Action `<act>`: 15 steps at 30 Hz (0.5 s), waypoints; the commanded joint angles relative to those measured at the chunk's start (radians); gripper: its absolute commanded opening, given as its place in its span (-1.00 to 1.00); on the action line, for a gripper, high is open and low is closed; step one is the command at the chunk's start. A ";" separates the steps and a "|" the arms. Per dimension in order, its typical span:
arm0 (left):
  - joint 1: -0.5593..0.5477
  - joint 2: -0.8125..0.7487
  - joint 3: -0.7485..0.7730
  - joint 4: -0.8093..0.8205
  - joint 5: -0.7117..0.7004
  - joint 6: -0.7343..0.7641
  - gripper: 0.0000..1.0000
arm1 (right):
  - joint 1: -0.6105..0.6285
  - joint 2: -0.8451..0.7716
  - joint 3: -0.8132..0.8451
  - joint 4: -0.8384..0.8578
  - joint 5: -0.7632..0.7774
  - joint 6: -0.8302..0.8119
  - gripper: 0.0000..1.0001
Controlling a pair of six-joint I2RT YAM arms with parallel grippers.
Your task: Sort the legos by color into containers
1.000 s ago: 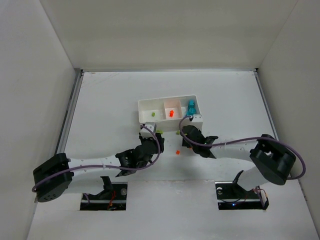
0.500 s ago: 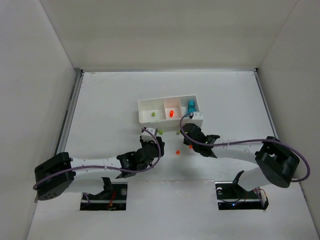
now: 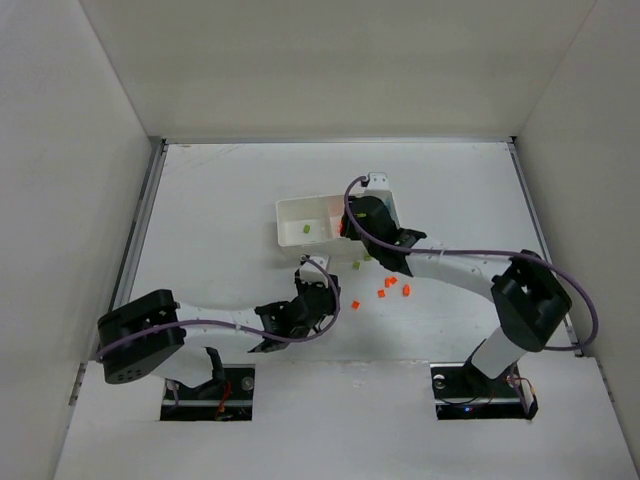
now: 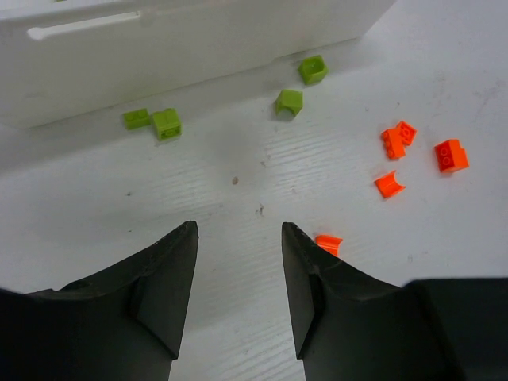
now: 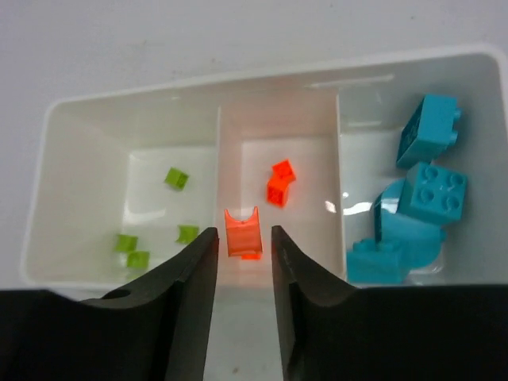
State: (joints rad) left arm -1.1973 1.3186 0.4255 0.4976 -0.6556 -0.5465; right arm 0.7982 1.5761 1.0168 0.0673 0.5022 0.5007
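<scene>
The white three-compartment tray [image 3: 300,215] holds lime green bricks [image 5: 176,178] on the left, orange ones [image 5: 279,182] in the middle and teal ones [image 5: 429,194] on the right. My right gripper [image 3: 360,215] hangs over the middle compartment with its jaws apart [image 5: 244,240]. An orange brick [image 5: 241,225] sits just beyond its fingertips, touched by neither finger. My left gripper [image 3: 315,292] is open and empty low over the table [image 4: 236,230]. An orange brick [image 4: 328,244] lies beside its right finger.
Loose orange bricks [image 4: 393,143] and green bricks [image 4: 288,101] lie on the table in front of the tray wall [image 4: 159,55]. In the top view they are spread around the orange ones [image 3: 385,290] and green ones [image 3: 357,264]. High white walls enclose the table.
My right gripper has moved from the table in front of the tray up over its middle compartment. My left gripper has shifted a little to the right.
</scene>
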 commanded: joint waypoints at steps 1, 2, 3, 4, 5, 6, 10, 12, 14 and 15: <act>-0.017 0.034 0.062 0.091 -0.010 0.011 -0.12 | -0.040 0.051 0.051 0.057 -0.030 -0.033 -0.03; -0.018 0.054 0.077 0.101 -0.013 0.025 -0.12 | -0.040 0.042 0.046 0.060 -0.028 -0.033 0.11; -0.017 0.073 0.088 0.107 -0.016 0.033 -0.12 | -0.040 0.027 0.034 0.068 -0.022 -0.033 0.18; -0.015 0.091 0.100 0.111 -0.021 0.037 -0.11 | -0.040 0.006 0.017 0.078 -0.019 -0.034 0.19; -0.012 0.111 0.114 0.116 -0.021 0.040 -0.10 | -0.040 -0.019 -0.006 0.088 -0.016 -0.034 0.19; -0.008 0.132 0.131 0.119 -0.021 0.045 -0.10 | -0.038 -0.052 -0.038 0.097 -0.013 -0.030 0.18; -0.006 0.227 0.186 0.142 -0.022 0.063 -0.10 | -0.027 -0.178 -0.174 0.120 0.002 0.016 -0.10; -0.003 0.280 0.209 0.160 -0.019 0.068 -0.10 | -0.021 -0.240 -0.256 0.126 0.009 0.054 -0.29; 0.002 0.324 0.232 0.165 -0.022 0.071 -0.10 | -0.020 -0.300 -0.345 0.127 0.013 0.113 -0.43; 0.005 0.347 0.245 0.167 -0.022 0.069 -0.10 | -0.020 -0.327 -0.384 0.129 0.018 0.133 -0.47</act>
State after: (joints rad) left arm -1.2022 1.6314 0.6209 0.6125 -0.6601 -0.4938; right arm 0.7681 1.3064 0.7208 0.1535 0.4946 0.5510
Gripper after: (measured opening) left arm 0.447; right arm 0.280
